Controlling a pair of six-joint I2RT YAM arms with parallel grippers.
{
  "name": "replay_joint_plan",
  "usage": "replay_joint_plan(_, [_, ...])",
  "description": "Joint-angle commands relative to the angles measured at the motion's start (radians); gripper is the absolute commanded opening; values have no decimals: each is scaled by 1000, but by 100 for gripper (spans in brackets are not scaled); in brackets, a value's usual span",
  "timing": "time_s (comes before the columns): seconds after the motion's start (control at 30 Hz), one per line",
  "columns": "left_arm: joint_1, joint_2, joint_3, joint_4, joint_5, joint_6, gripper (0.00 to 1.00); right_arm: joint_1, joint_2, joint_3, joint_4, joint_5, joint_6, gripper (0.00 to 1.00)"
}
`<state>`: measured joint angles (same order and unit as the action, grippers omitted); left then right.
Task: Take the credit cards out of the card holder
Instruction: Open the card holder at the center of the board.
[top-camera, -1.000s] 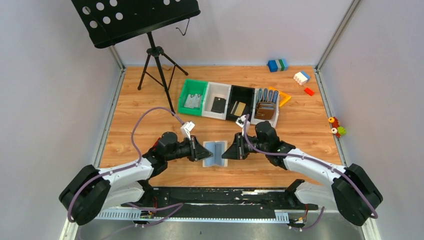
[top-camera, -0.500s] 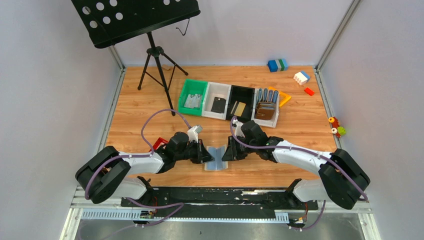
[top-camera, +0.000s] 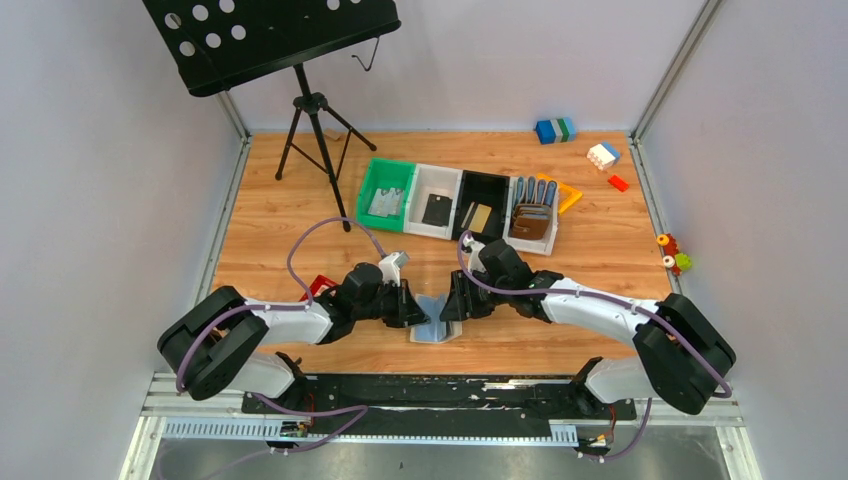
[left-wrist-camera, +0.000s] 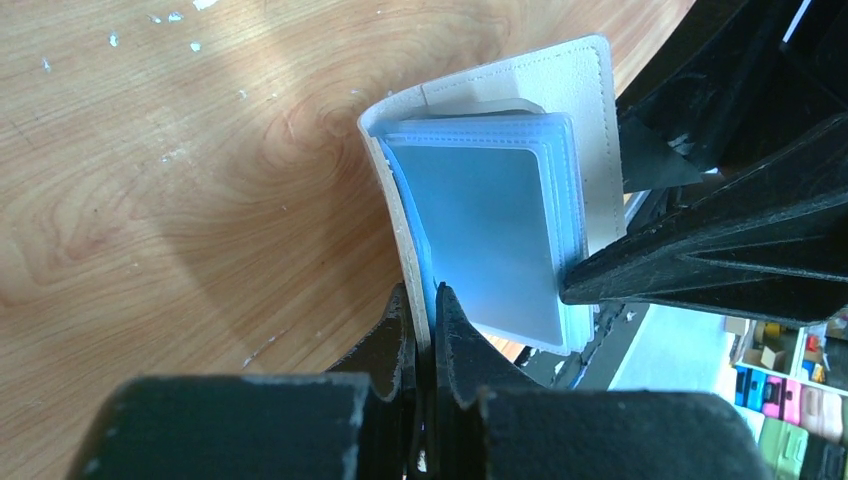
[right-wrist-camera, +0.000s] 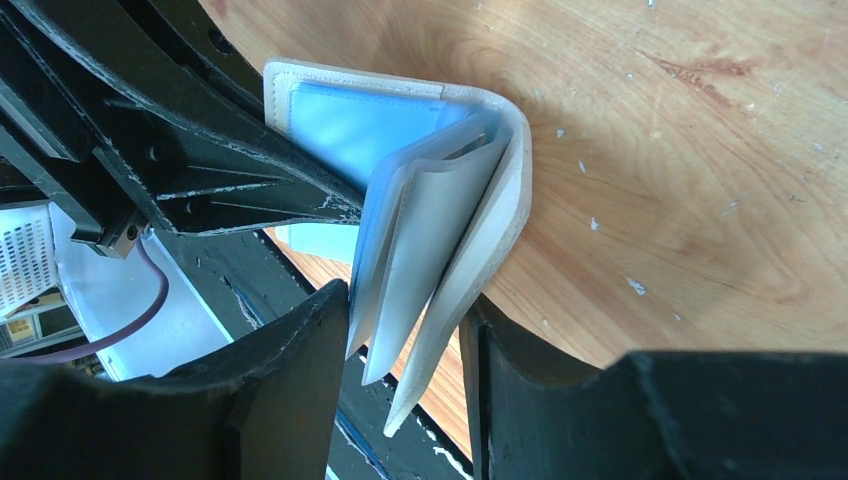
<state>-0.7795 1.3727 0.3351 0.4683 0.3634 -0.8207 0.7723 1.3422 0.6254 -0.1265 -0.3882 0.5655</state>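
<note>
Card holder (top-camera: 433, 322) stood half-open on the table (top-camera: 300, 220), near edge. Left gripper (left-wrist-camera: 425, 312) pinched one cover, right gripper (right-wrist-camera: 405, 335) straddled the other flap, jaws apart. No cards visibly out of it yet.

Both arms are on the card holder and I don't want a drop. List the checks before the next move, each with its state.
1. Left gripper clamped on one cover of the card holder: ok.
2. Right gripper firm on the other side: not ok; leaves sit loose between its fingers.
3. Holder open enough to reach in: ok, a wide V.
4. Card edge exposed: cannot tell; only pale blue sleeves show.
</note>
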Motion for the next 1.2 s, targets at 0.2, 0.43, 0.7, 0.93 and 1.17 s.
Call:
replay_joint_plan(0.2, [-7, 5, 28, 6, -6, 26, 0, 16, 11, 17, 66, -23, 5, 55])
replay_joint_plan(0.43, [-7, 3, 38, -25, -14, 34, 0, 17, -10, 13, 56, -24, -5, 57])
replay_joint_plan(0.7, [-7, 13, 35, -39, -27, 38, 0, 17, -61, -13, 74, -48, 15, 27])
replay_joint_plan(0.93, [-7, 28, 36, -29, -24, 32, 0, 18, -39, -16, 84, -74, 19, 23])
replay_joint_plan(1.17, [-7, 20, 34, -23, -13, 21, 0, 18, -36, 3, 29, -36, 0, 45])
